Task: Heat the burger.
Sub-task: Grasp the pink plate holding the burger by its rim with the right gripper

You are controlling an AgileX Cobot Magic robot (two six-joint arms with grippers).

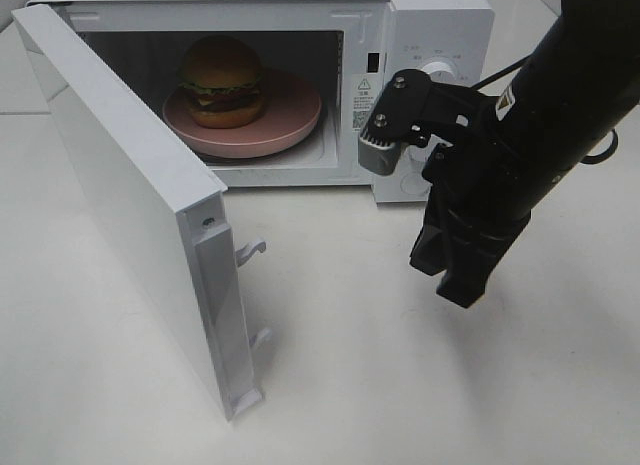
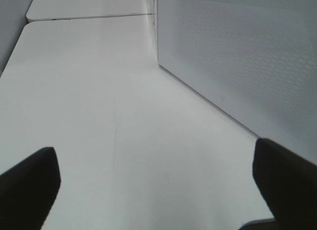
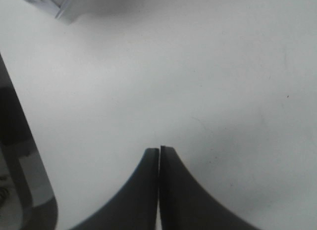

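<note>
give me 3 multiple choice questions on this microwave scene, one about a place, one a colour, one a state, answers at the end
1. Where is the burger?
A. on the plate inside the microwave
B. on top of the microwave
C. on the plate, outside the microwave

2. What colour is the plate?
A. white
B. blue
C. pink

3. How is the right tool?
A. wide open
B. shut, holding nothing
C. shut on the burger

Answers:
1 A: the burger sits on the plate in the open cavity.
2 C: the plate's rim around the burger shows pink.
3 B: its tips meet with nothing between them.
</note>
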